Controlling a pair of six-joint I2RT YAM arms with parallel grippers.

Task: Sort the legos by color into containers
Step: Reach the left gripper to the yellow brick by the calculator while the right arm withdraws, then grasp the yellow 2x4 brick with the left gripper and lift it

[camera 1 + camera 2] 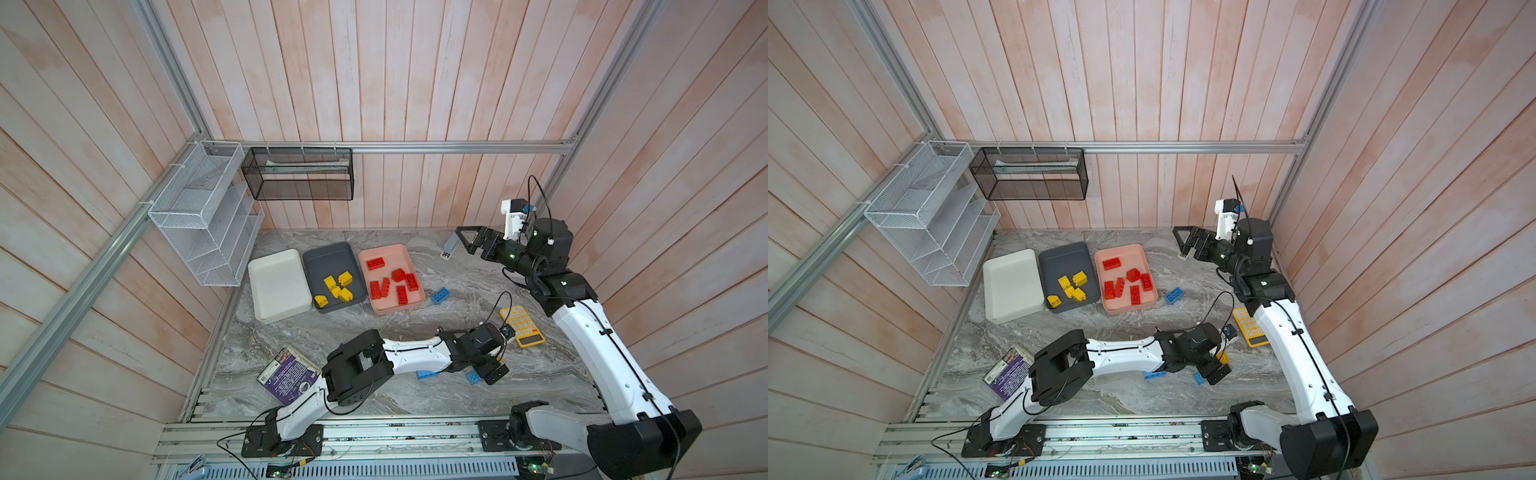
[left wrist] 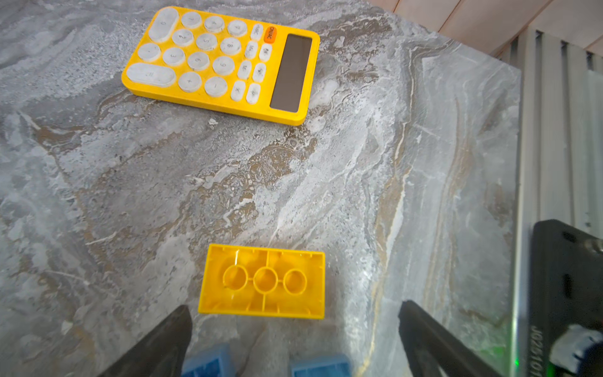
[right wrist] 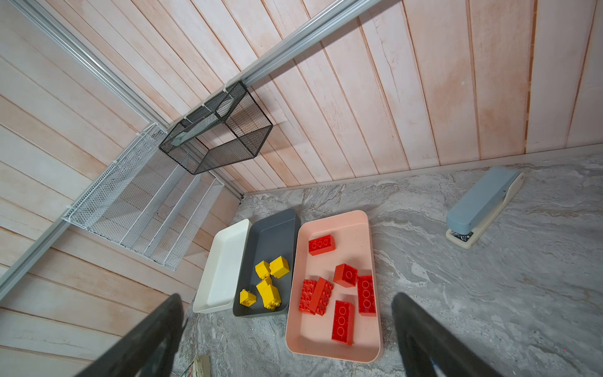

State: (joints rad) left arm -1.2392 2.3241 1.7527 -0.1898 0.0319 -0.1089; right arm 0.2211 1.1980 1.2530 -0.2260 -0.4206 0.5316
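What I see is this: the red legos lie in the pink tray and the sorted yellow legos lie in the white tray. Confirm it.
One thing is wrong. The right wrist view shows the sorted yellow legos in the dark grey tray, not the white tray, which holds no legos. The red legos do lie in the pink tray.

Robot test cell: plank walls (image 1: 415,75), aluminium frame (image 1: 457,147), marble-look tabletop (image 1: 478,266).
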